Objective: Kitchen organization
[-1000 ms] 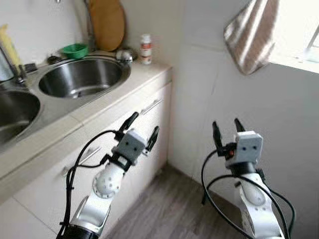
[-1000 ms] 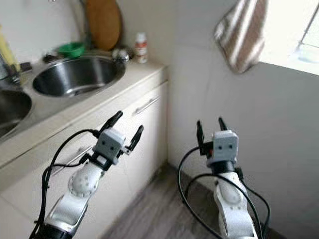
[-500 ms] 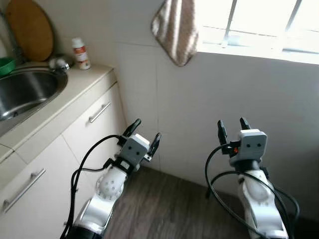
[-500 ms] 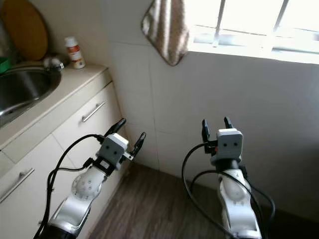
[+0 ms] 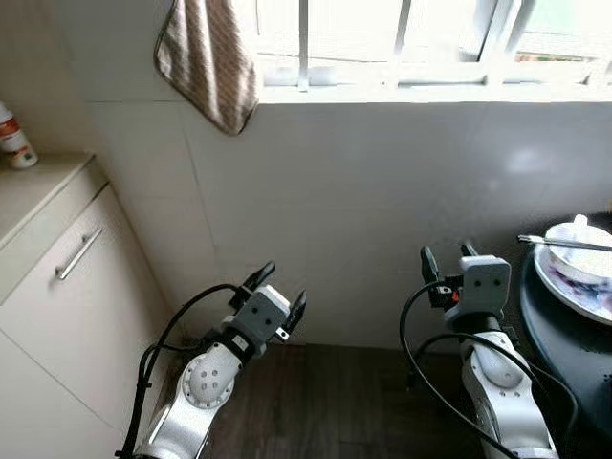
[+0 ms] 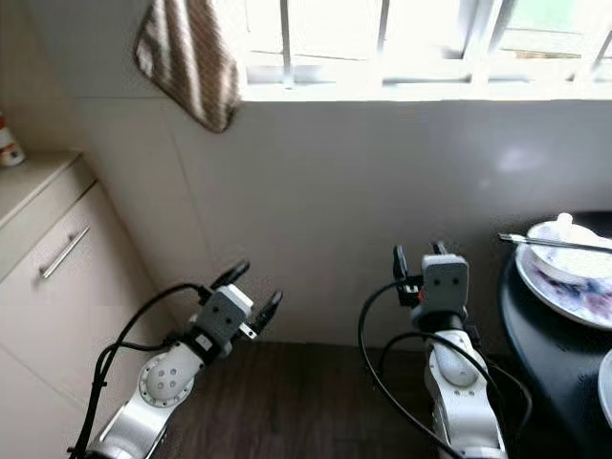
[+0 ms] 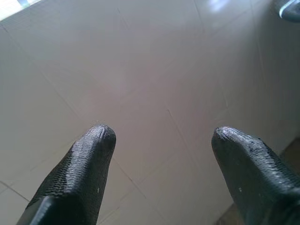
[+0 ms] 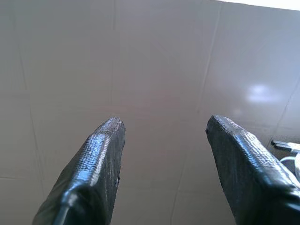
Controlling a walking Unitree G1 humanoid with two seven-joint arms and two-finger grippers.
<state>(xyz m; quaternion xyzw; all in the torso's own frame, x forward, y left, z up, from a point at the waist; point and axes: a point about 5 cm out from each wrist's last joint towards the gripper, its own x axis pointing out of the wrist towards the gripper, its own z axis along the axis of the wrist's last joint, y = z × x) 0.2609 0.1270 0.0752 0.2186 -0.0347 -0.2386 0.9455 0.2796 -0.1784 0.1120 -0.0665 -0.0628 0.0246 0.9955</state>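
White glazed wall tiles (image 5: 382, 191) across the middle of the head views, beneath a barred window (image 5: 402, 38) along the upper edge. Striped brown-and-cream cloth (image 5: 208, 57) hanging at upper left, draped down against the wall beside the window. Cream cabinet (image 5: 57, 287) at the left edge with a metal bar handle (image 5: 78, 253); small white bottle with a red label (image 5: 11, 139) standing on its countertop (image 5: 29, 196) at far left. Dark wood-look floor (image 5: 335, 402) along the bottom.

Left gripper (image 5: 277, 292) at lower centre-left, raised in mid-air, fingers spread apart and holding nothing; in the left wrist view the two black fingertips (image 7: 96, 140) well apart against bare tile. Right gripper (image 5: 446, 260) at lower centre-right, likewise spread and empty, pointing up toward the wall; right wrist view with both fingertips (image 8: 110, 136) parted before the same tiles. Black cables looped beside each silver arm.

Black round table (image 5: 564, 344) at the right edge. Patterned plate (image 5: 574, 287) resting on it at mid-right, a white bowl (image 5: 579, 244) on the plate, and a pair of chopsticks (image 5: 559, 242) lying across the bowl's rim. Both grippers well apart from the dishes, the right one nearer.
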